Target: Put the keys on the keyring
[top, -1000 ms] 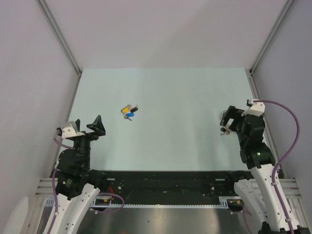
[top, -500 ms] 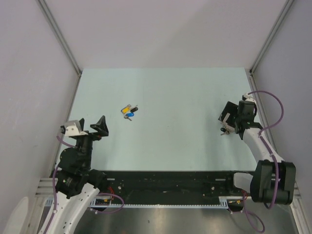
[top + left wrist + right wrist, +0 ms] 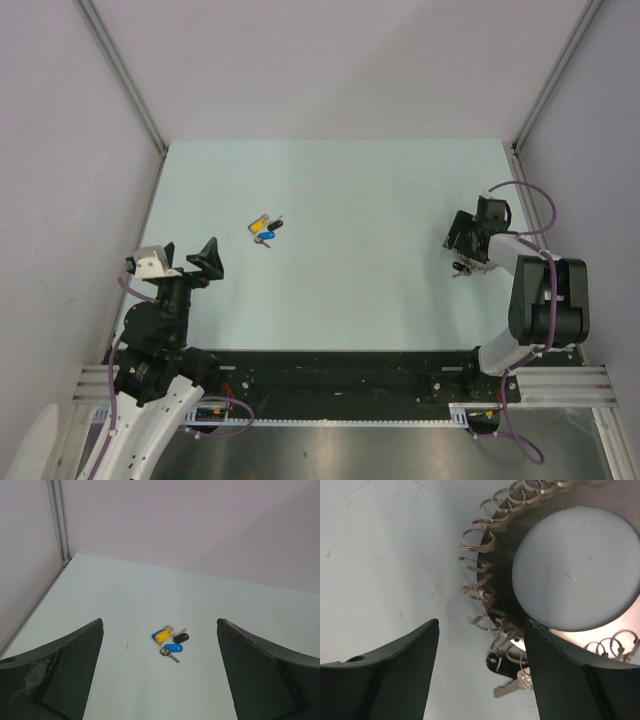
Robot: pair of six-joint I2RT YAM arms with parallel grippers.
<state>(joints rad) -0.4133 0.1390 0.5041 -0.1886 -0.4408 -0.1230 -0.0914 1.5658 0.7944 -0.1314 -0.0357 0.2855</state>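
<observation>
The keys [image 3: 266,229] lie in a small cluster on the table's left half: yellow [image 3: 164,636], black [image 3: 181,637] and blue [image 3: 173,648] heads. My left gripper [image 3: 182,262] is open and empty, well short of them; it also shows in the left wrist view [image 3: 160,680]. The keyring [image 3: 497,565], a metal loop edged with small split rings, lies under my right gripper [image 3: 481,640]. That gripper is open, with the ring's edge between the jaws. A black-headed key [image 3: 506,672] hangs on the ring. In the top view my right gripper [image 3: 463,243] hides most of the ring.
Grey walls with metal rails [image 3: 125,80] enclose the table on three sides. The right rail [image 3: 520,175] is close behind my right arm. The black base rail [image 3: 330,370] runs along the near edge.
My right arm has folded down and reached out, bringing its gripper low over the keyring. My left gripper shifted slightly to the right. The keys have not moved.
</observation>
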